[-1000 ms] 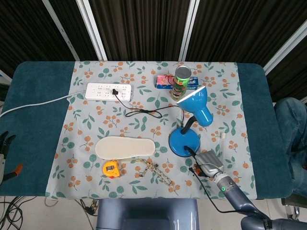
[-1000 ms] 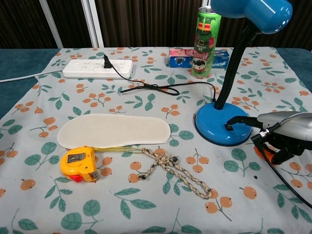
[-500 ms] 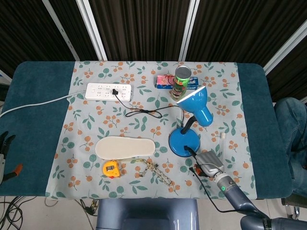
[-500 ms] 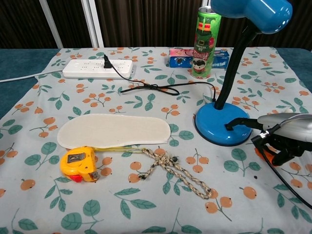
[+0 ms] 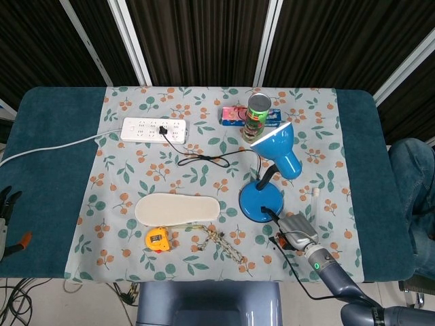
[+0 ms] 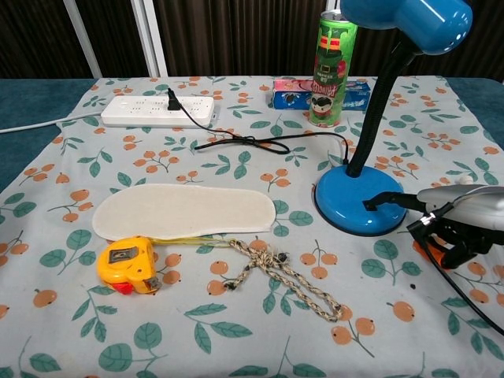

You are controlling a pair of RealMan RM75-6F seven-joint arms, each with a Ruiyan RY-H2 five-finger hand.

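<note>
- On the far left edge of the table, in the head view, a dark clawed shape pokes in; I can't tell whether that is the left hand, so its state stays unknown to me.
- At the back left of the flowered cloth lies a white power strip with a black plug in it, its black cord snaking right toward the lamp.
- Nearer the front, a pale shoe insole lies flat, with a yellow tape measure just beside its front edge and a knotted braided rope to the right of that.
- At the back, a green chip can stands upright in front of a flat blue snack packet.
- The blue desk lamp stands right of centre, its round base on the cloth, its shade up by the can.
- At the front right, the right hand sits low over the cloth just beside the lamp base, silver back upward, one dark finger stretched out onto the lamp base's switch, the others curled under. The orange thing is the hand's own thumb tip, with the hand's own cable running beside the fingers; whether they grasp anything, I cannot tell.
</note>
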